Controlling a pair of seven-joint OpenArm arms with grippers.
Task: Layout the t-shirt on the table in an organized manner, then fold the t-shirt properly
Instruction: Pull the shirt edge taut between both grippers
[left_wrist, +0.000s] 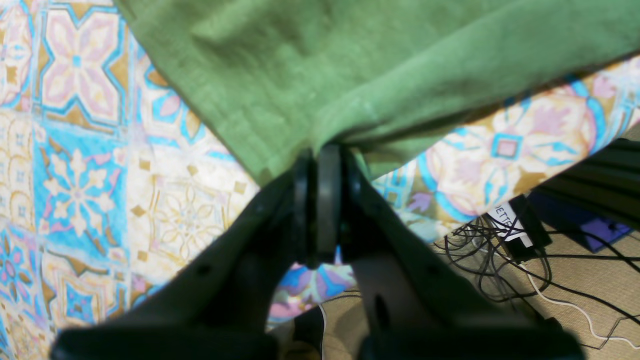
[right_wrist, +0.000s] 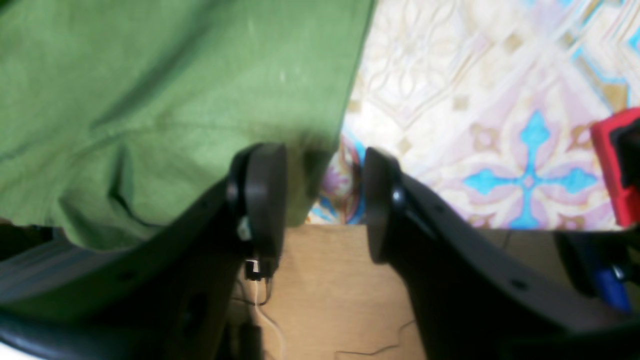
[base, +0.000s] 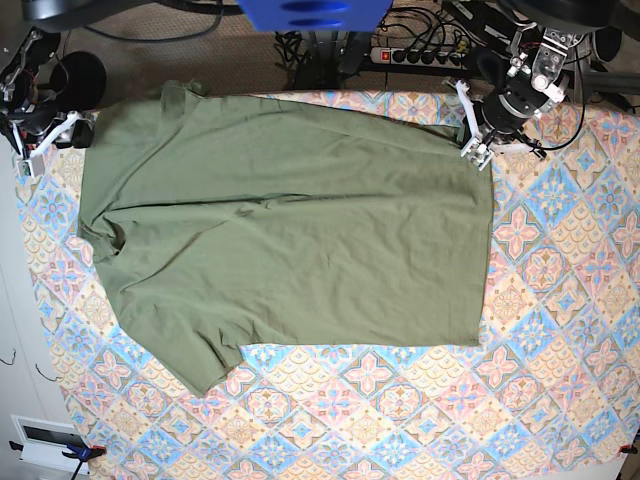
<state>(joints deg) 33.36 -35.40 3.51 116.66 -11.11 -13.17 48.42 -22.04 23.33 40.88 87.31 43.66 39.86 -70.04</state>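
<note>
The olive-green t-shirt (base: 290, 220) lies spread flat across the table (base: 560, 330), with a sleeve pointing to the front left. My left gripper (base: 478, 150) sits at the shirt's far right corner. In the left wrist view this gripper (left_wrist: 322, 150) is shut on a bunched point of the t-shirt (left_wrist: 310, 65) well above the table (left_wrist: 75, 175). My right gripper (base: 45, 145) is at the table's far left edge, beside the shirt. In the right wrist view this gripper (right_wrist: 322, 200) stands open with nothing between its fingers, and the t-shirt (right_wrist: 150, 100) edge is beside its left pad (right_wrist: 265, 200).
A power strip with cables (base: 420, 50) lies on the floor behind the table. More cables (left_wrist: 500, 240) show past the table edge near my left gripper. A red block (right_wrist: 612, 165) sits at the right of the right wrist view. Bare floor (right_wrist: 325, 290) lies under my right gripper.
</note>
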